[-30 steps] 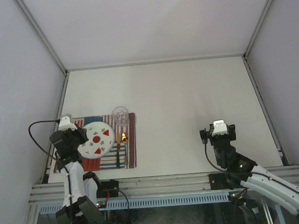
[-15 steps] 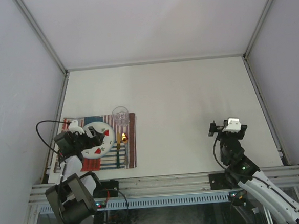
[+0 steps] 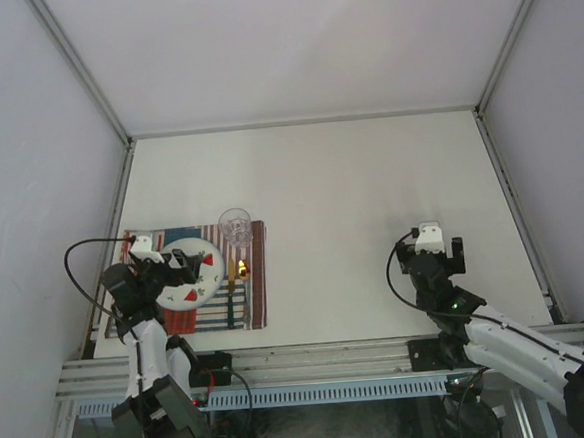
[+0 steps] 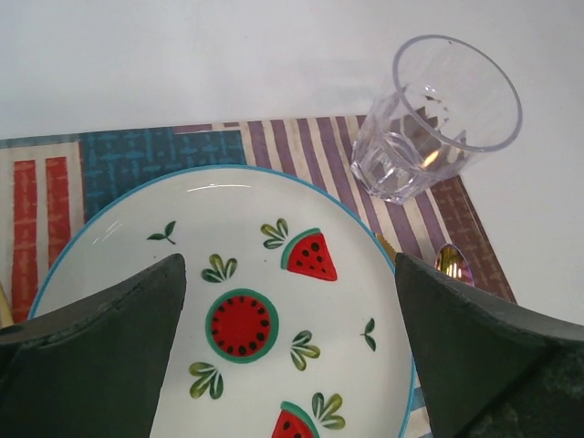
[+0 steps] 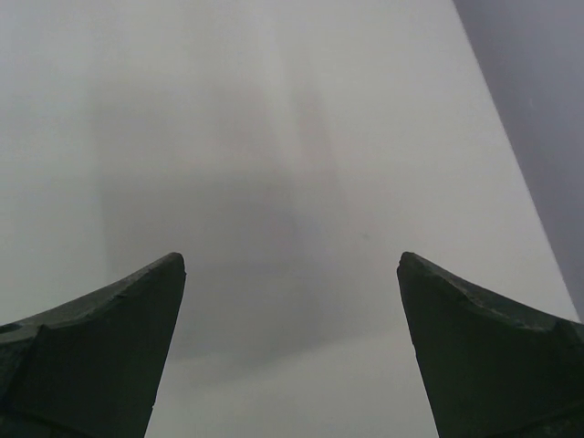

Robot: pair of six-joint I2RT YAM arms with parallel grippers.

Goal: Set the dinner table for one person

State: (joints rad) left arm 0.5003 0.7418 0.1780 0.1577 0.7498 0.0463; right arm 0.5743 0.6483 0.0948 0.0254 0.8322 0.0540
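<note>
The off-white dinner table (image 3: 370,193) carries a striped placemat (image 3: 260,291) at its near left. A white plate (image 3: 205,268) with watermelon pictures lies on the mat. A clear glass (image 3: 234,225) stands upright at the mat's far edge, and cutlery (image 3: 231,298) lies to the right of the plate. My left gripper (image 3: 174,274) hangs open just above the plate (image 4: 265,265), holding nothing. The glass (image 4: 438,119) and a gold spoon (image 4: 453,263) show beyond its right finger. My right gripper (image 3: 430,256) stands open over bare table (image 5: 292,137).
Aluminium rails (image 3: 332,357) run along the table's near edge, where both arm bases sit. Grey walls (image 3: 26,147) close in the left, right and far sides. A black cable (image 3: 79,259) loops off the left arm.
My left gripper has opened and moved from the plate's left edge to over the plate. My right arm swung right, then came back.
</note>
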